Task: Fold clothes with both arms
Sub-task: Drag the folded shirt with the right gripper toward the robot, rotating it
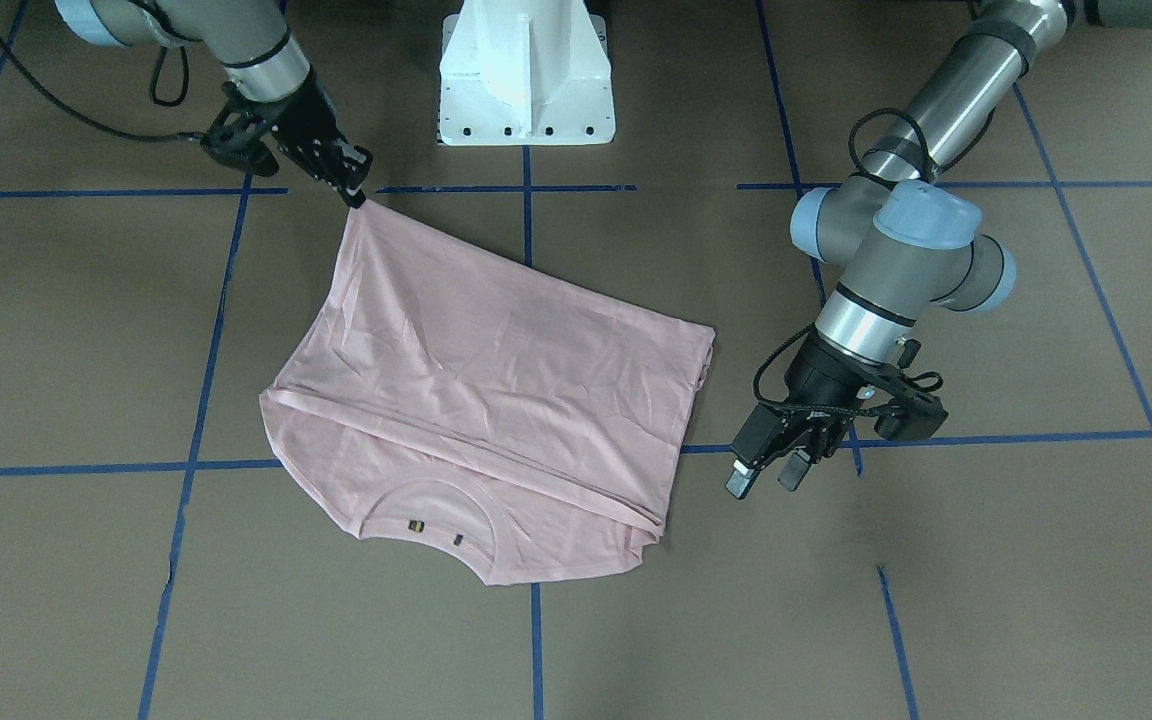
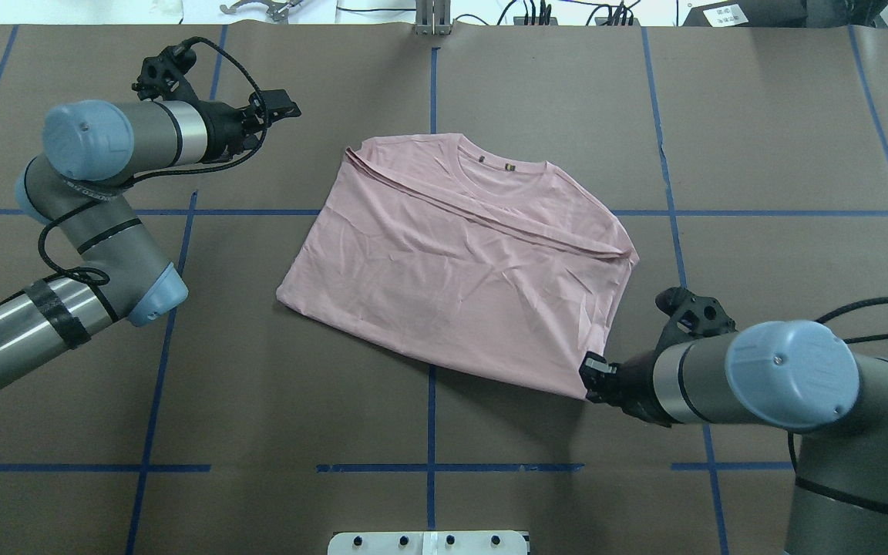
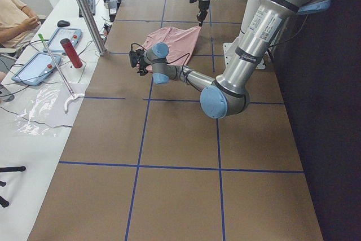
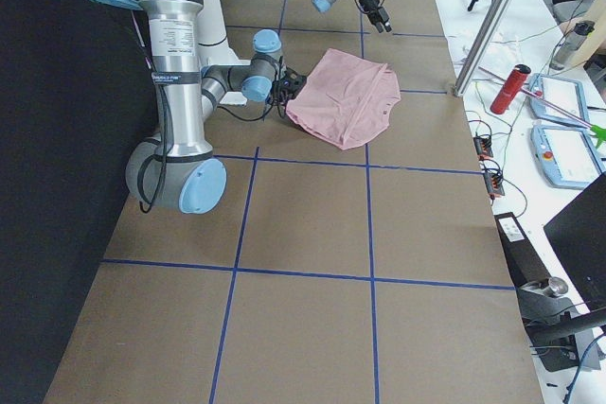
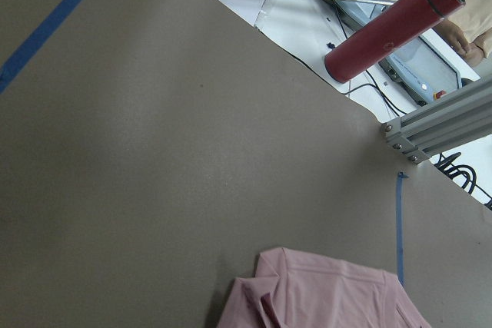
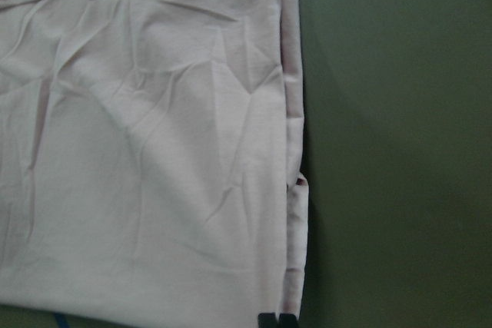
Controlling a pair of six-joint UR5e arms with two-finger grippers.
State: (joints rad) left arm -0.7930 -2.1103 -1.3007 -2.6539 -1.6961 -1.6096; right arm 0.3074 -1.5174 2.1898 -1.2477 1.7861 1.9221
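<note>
The pink T-shirt (image 1: 496, 380) lies folded near the middle of the tabletop (image 1: 936, 620), with its ribbed collar (image 1: 441, 490) on the side away from the robot and the folded body towards the robot's base. The right pincer (image 1: 356, 195) is clamped on the corner of the shirt nearest the robot's own right, and the cloth narrows to a point between its closed jaws. The left pincer (image 1: 766, 478) hangs just beside the shirt's opposite edge without touching it, its jaws apart and nothing between them. The tabletop is covered in brown sheeting marked into large squares by blue tape lines (image 1: 206, 350). A white pedestal (image 1: 526, 70) stands at the robot's edge. Beyond the far edge is a white side table (image 3: 34, 111) with a red cylinder (image 3: 71, 53), flat control panels and cables. A metal post (image 3: 84, 9) rises midway along the far edge, and a person (image 3: 14, 15) sits there.
</note>
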